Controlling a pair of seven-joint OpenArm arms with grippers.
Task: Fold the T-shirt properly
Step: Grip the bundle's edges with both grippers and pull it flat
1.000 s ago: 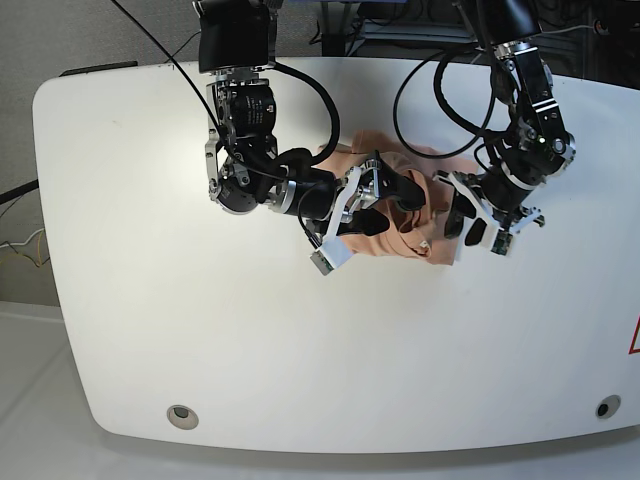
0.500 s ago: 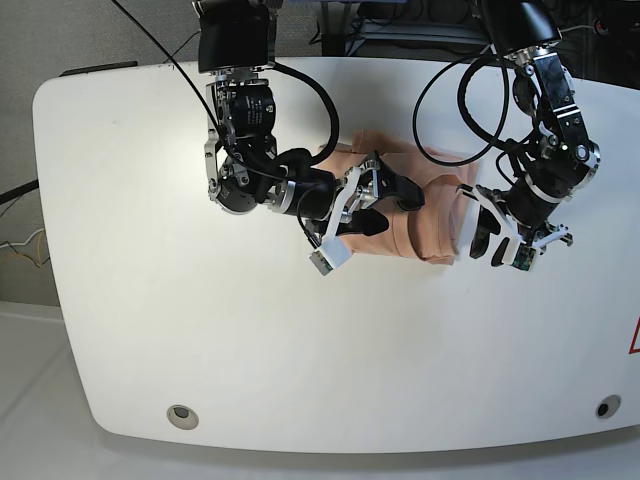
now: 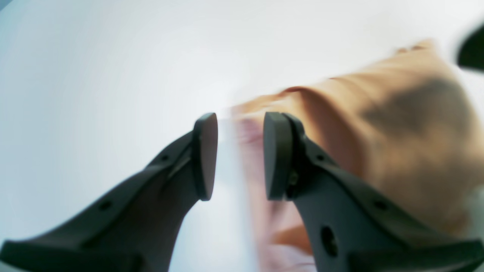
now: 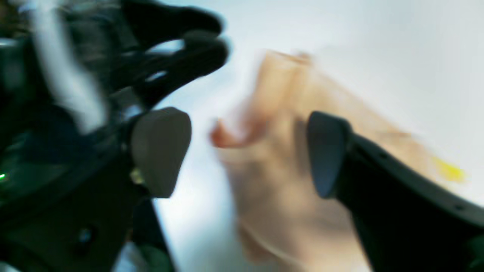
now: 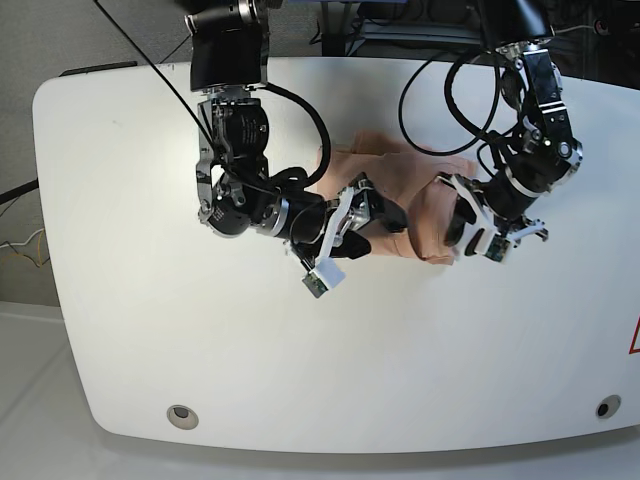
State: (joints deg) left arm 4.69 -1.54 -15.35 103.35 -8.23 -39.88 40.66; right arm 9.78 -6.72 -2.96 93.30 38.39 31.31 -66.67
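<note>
The peach T-shirt (image 5: 400, 180) lies folded and mostly flat at the table's middle. Over its left part, my right gripper (image 5: 385, 215) is open. In the right wrist view its jaws stand wide (image 4: 245, 155) with a blurred fold of the T-shirt (image 4: 276, 189) between them, and a yellow tag (image 4: 448, 170) shows at the right. My left gripper (image 5: 462, 228) sits at the shirt's right edge. In the left wrist view it is partly open (image 3: 240, 155), with the T-shirt's (image 3: 397, 124) blurred edge in the gap and neither pad visibly pressing on it.
The white table (image 5: 150, 330) has rounded corners. Two round caps (image 5: 181, 414) (image 5: 605, 407) sit near its front edge and a red mark (image 5: 635, 338) at its right edge. Black cables (image 5: 430, 90) hang over the back. The two grippers are close together over the cloth.
My left arm swung out to the right and down, then came back to the shirt's right edge. My right arm shifted slightly down and left, its jaws narrowing a little. The shirt's right part became smoother.
</note>
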